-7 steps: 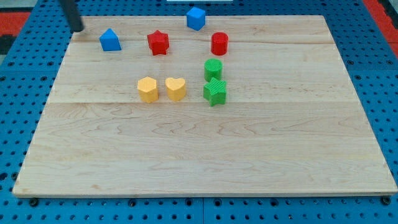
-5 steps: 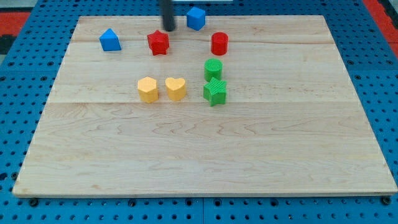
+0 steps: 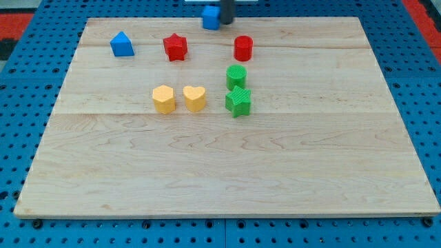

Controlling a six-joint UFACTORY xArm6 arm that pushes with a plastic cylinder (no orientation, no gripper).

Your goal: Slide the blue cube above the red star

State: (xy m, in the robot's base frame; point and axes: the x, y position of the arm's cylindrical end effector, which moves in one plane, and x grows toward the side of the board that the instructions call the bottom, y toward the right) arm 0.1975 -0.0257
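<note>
The wooden board (image 3: 227, 165) spreads away below my tip (image 3: 225, 21), filling most of the view, with the blue pegboard (image 3: 14, 138) around it. I carry no jaws, only a straight dark rod, so there is nothing to open or close.

My tip stands at the board's top edge, touching the right side of the blue cube (image 3: 211, 17). The cube sits just to the view's left of my tip, right at that top edge, partly blurred. It lies up and to the right of the red star (image 3: 175, 47), apart from it. The cube has no long axis that I can make out; one flat face looks toward the view's bottom.

Below my tip and a little to the right is the red cylinder (image 3: 242, 48). Further down from it come the green cylinder (image 3: 236, 76) and the green star (image 3: 238, 101), touching each other. Down and to the left of my tip, the yellow heart (image 3: 194, 98) and the yellow hexagon (image 3: 163, 98) stand just beside each other. Far to my left, past the red star, is the blue house-shaped block (image 3: 122, 44).

The stretch of board between the cube and the spot over the red star holds no block.
</note>
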